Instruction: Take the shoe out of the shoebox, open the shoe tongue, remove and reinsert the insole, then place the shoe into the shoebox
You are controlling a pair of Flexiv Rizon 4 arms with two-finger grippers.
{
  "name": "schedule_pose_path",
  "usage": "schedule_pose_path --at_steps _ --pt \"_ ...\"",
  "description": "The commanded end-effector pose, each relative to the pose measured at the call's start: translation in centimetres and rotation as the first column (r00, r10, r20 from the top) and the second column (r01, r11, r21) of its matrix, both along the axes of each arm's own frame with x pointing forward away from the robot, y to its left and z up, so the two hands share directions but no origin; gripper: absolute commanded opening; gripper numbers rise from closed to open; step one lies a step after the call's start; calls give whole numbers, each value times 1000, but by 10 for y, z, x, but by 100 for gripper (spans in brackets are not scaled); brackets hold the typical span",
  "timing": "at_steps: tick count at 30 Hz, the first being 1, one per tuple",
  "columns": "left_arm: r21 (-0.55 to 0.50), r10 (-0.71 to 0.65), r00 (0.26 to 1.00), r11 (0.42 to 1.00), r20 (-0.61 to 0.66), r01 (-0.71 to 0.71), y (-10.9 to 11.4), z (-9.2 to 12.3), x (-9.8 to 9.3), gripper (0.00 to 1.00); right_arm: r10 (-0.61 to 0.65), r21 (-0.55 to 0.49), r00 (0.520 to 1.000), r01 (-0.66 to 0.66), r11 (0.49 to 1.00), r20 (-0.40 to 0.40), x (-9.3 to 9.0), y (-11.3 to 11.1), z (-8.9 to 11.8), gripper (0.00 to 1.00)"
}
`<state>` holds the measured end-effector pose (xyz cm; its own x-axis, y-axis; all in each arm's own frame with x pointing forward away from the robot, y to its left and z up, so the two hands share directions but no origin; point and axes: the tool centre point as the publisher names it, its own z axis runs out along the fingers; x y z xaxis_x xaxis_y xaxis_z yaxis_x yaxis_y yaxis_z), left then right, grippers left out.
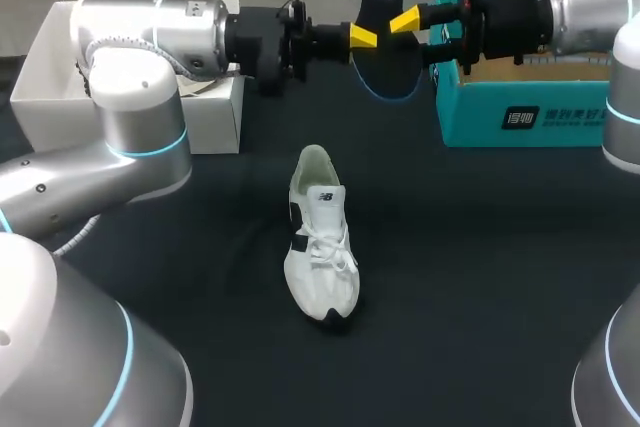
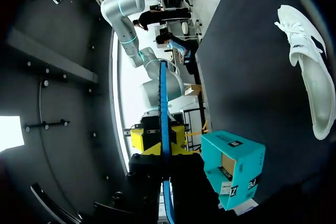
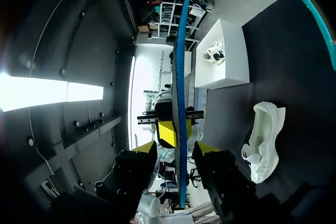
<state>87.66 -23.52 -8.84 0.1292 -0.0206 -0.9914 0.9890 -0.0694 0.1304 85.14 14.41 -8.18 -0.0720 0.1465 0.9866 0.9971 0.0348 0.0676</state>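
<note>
A black insole (image 1: pixel 385 57) with a blue rim hangs upright in the air over the table's far middle. My left gripper (image 1: pixel 362 37) is shut on its edge from the left; in the left wrist view the thin blue insole (image 2: pixel 163 93) runs straight out between the closed tips of that gripper (image 2: pixel 164 153). My right gripper (image 1: pixel 405 20) comes in from the right; its fingers straddle the insole (image 3: pixel 181 77) with a small gap on each side, so the right gripper (image 3: pixel 176 150) is open. The white shoe (image 1: pixel 320 237) lies on the dark table below, toe toward me.
The teal shoebox (image 1: pixel 520 117) stands open at the far right, just behind my right gripper. A white box (image 1: pixel 50 97) stands at the far left, with another white shoe (image 3: pixel 215 53) inside. The shoe (image 2: pixel 310 77) lies alone on the dark mat.
</note>
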Motion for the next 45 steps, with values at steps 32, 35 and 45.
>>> schedule_pose_path --at_steps 32,35,45 --pt "104 -139 990 985 -21 140 41 -3 2 100 -19 -1 999 19 1000 31 3 -3 -8 0" --pt "114 -132 991 985 -15 133 48 -7 4 100 -26 -7 999 26 1000 38 3 -4 -7 0" --pt "212 -126 992 970 21 119 82 -27 18 100 -39 -47 995 43 998 89 10 -2 -5 0"
